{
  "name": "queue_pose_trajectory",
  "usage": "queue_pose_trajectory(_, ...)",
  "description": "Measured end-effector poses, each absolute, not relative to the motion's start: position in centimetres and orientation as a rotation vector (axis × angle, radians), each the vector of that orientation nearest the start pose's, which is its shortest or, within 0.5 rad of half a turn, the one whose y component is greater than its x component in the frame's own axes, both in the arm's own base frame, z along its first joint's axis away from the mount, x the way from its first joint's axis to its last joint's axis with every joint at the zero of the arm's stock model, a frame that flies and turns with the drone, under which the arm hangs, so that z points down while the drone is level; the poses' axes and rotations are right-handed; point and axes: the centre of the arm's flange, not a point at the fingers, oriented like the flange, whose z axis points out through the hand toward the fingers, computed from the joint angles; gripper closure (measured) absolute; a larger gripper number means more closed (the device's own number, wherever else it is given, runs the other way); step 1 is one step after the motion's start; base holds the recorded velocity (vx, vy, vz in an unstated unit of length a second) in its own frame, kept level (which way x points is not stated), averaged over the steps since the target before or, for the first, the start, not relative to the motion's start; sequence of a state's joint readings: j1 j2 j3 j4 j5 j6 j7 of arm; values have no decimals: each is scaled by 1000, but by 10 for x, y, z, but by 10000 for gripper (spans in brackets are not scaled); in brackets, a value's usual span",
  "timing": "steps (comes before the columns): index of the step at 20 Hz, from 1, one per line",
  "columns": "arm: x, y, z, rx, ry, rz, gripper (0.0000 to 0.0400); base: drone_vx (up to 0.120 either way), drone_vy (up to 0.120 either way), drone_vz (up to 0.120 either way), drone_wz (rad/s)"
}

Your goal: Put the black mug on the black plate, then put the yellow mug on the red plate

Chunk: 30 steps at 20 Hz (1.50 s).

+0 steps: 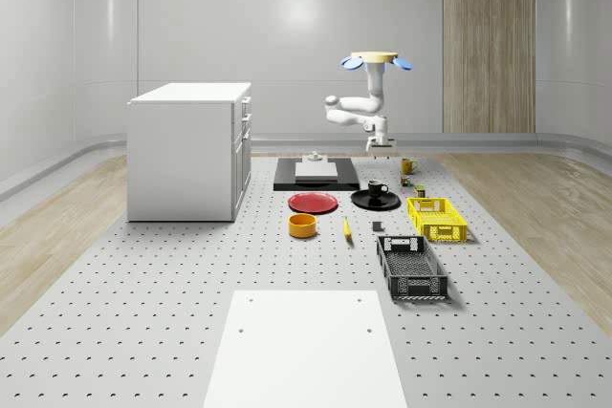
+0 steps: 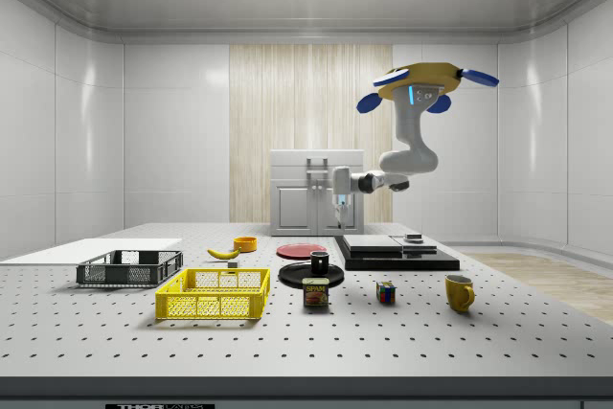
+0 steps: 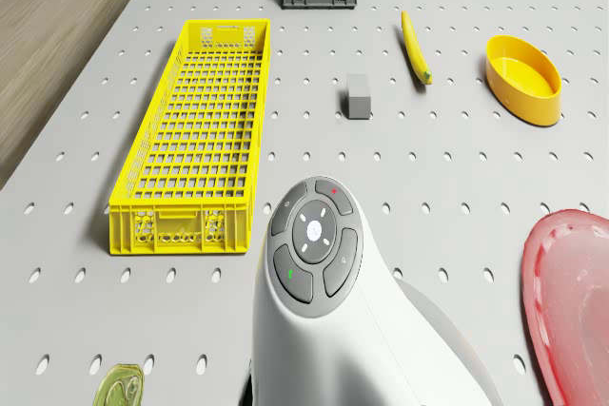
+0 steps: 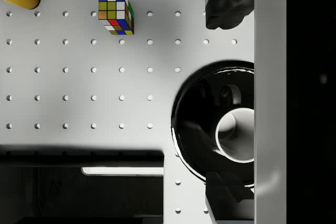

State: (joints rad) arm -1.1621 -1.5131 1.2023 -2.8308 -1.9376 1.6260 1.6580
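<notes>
Gripper (image 1: 380, 149) hangs spread and empty above the black mug (image 1: 377, 188), which already sits on the black plate (image 1: 375, 201); drone (image 1: 375, 59) hovers over the table's far end, so the yellow mug (image 1: 407, 166), on the table to the whole-scene view's right of the gripper, looks next.

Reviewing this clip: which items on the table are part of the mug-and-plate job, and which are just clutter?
Job items: black mug, already on the black plate; yellow mug; red plate.

Clutter: yellow basket, black basket, orange bowl, banana, Rubik's cube, Spam can, white cabinet.
</notes>
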Motion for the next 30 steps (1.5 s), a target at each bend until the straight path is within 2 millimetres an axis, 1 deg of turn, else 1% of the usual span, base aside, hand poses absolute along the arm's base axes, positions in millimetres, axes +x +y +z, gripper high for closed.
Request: queue_pose_trajectory(30, 307, 8, 539, 1, -2, 786, 0, -120, 120, 0, 0)
